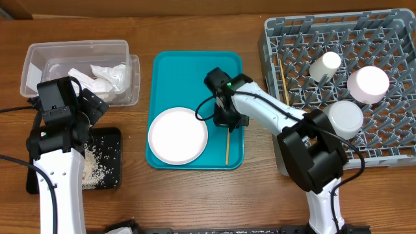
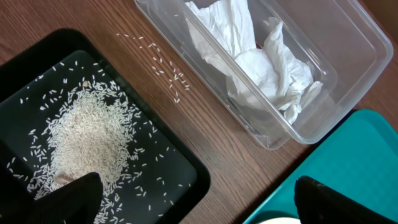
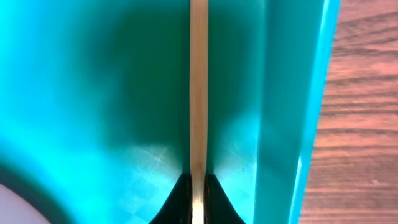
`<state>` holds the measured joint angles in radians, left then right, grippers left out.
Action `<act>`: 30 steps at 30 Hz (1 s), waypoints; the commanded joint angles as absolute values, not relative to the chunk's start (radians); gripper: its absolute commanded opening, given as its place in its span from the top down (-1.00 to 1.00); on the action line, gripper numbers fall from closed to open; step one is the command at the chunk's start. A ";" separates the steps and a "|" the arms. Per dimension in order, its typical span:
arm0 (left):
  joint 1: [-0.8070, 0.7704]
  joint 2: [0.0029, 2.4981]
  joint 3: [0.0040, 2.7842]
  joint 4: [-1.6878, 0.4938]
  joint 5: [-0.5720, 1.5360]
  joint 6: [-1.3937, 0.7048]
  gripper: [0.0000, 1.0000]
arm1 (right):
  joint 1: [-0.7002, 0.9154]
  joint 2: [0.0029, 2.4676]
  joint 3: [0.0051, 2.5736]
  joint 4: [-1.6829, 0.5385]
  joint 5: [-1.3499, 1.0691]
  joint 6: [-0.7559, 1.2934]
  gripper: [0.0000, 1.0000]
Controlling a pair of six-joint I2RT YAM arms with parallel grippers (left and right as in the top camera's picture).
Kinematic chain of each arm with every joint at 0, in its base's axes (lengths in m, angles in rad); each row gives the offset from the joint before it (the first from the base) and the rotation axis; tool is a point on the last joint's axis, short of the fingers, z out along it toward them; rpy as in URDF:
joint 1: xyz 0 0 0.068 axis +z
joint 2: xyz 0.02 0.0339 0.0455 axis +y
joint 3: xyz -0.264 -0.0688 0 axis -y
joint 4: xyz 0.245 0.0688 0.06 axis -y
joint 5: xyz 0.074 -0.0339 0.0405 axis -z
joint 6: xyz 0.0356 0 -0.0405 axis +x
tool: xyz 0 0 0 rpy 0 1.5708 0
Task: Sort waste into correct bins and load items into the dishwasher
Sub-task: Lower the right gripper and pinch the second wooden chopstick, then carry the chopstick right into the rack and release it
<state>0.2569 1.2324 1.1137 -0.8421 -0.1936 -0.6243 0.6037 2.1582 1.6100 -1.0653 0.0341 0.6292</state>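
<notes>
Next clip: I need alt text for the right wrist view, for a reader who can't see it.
Two black fingers pinch a thin wooden chopstick that runs straight up the frame over the teal tray. The tray's raised rim and the wooden table are at the right; a sliver of white plate shows bottom left.

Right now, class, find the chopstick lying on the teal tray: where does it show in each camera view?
Overhead: the chopstick lies near the right edge of the teal tray.
Left wrist: not in it.
Right wrist: upright strip through the middle, pinched by the right gripper.
Shared landmark: the teal tray.
</notes>
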 commanded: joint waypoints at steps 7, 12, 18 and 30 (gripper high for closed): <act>0.261 1.223 1.129 -0.841 -0.190 -0.605 -0.99 | 0.473 2.166 2.080 -1.343 0.128 0.498 0.92; 0.261 1.223 1.129 -0.841 -0.190 -0.605 -1.00 | 0.357 2.166 2.330 -1.470 0.209 0.335 0.92; 0.261 1.223 1.129 -0.841 -0.190 -0.605 -1.00 | 0.210 2.169 2.365 -1.505 0.167 0.105 0.92; 0.261 1.223 1.129 -0.841 -0.190 -0.605 -1.00 | 0.077 2.170 2.193 -1.395 -0.039 -0.034 0.91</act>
<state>0.2573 1.2324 1.1137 -0.8421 -0.1936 -0.6243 0.0837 2.1799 2.2326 -1.4204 0.0429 0.0017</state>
